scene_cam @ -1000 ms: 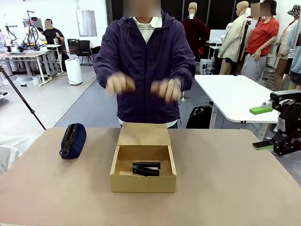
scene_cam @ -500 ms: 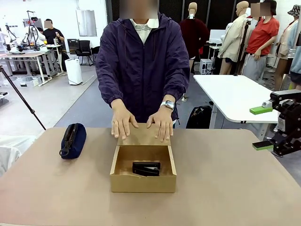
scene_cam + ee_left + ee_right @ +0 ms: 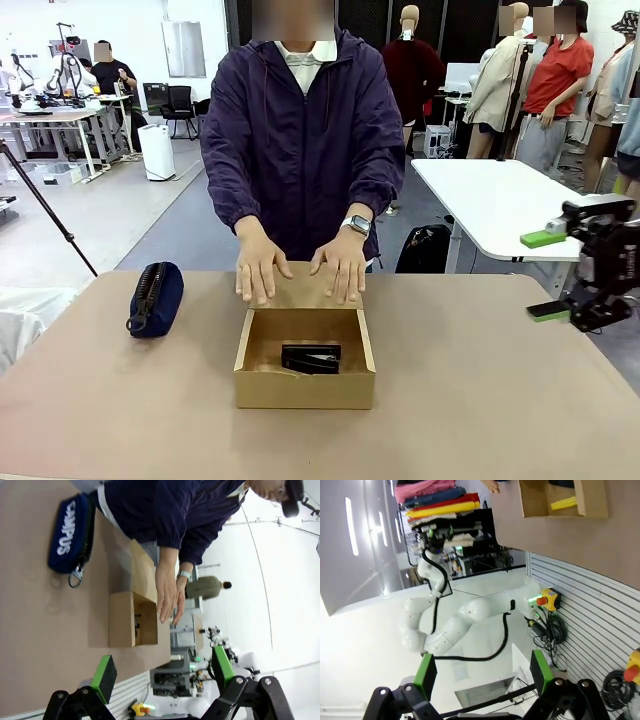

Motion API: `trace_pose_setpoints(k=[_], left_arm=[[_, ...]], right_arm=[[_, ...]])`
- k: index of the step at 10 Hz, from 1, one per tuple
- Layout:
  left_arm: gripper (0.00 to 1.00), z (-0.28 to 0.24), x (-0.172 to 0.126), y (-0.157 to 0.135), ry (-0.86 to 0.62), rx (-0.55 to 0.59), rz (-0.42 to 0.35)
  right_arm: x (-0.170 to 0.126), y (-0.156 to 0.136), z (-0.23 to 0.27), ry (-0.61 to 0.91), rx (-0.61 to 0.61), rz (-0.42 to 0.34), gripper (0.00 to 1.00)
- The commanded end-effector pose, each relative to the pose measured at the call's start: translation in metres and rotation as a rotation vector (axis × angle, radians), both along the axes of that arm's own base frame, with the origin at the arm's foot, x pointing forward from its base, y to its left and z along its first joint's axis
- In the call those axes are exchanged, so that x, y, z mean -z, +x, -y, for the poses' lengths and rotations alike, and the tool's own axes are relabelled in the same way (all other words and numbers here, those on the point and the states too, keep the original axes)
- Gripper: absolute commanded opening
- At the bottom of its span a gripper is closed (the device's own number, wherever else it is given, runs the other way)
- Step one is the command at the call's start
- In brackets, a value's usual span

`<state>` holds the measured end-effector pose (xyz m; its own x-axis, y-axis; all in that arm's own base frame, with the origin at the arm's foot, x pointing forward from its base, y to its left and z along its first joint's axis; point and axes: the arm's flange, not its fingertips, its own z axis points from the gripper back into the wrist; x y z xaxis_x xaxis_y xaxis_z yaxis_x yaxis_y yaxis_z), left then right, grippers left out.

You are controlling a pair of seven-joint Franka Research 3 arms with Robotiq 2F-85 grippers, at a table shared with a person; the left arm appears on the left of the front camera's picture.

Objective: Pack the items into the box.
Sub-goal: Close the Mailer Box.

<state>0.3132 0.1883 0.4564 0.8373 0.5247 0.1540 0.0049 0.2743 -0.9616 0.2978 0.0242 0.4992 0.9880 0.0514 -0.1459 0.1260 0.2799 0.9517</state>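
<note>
Stapler (image 3: 311, 357) and knife (image 3: 563, 502) both lie in the box (image 3: 305, 388), person's hands (image 3: 262, 272) hover over its open flap (image 3: 303, 290), so I judge only closing remains; left gripper (image 3: 162, 669) and right gripper (image 3: 547, 275) hang empty, fingers apart, and I'd hold them clear.

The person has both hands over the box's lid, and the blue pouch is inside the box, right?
Not quite. Both hands do hover over the lid of the box, but the blue pouch lies on the table beside the box, not inside it, as the front view shows.
</note>
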Motion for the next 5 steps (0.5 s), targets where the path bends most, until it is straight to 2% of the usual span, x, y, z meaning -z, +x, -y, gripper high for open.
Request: trace_pose_setpoints(k=[1,2,3,4,5], left_arm=[[1.00,0.031,0.034,0.083,-0.005,0.100,-0.102],[1.00,0.048,0.059,0.108,0.029,0.130,-0.130],[1.00,0.062,0.083,0.124,0.003,0.164,-0.152],[1.00,0.081,0.107,0.134,-0.020,0.193,-0.177],[1.00,0.100,0.129,0.141,-0.058,0.220,-0.190]], right_arm=[[0.025,0.083,-0.031,-0.066,-0.031,-0.020,1.00],[0.044,0.111,-0.038,-0.144,0.115,-0.048,1.00],[0.067,0.132,-0.049,-0.145,0.140,-0.093,1.00],[0.087,0.150,-0.055,-0.201,0.217,-0.133,1.00],[0.101,0.162,-0.057,-0.264,0.303,-0.117,1.00]])
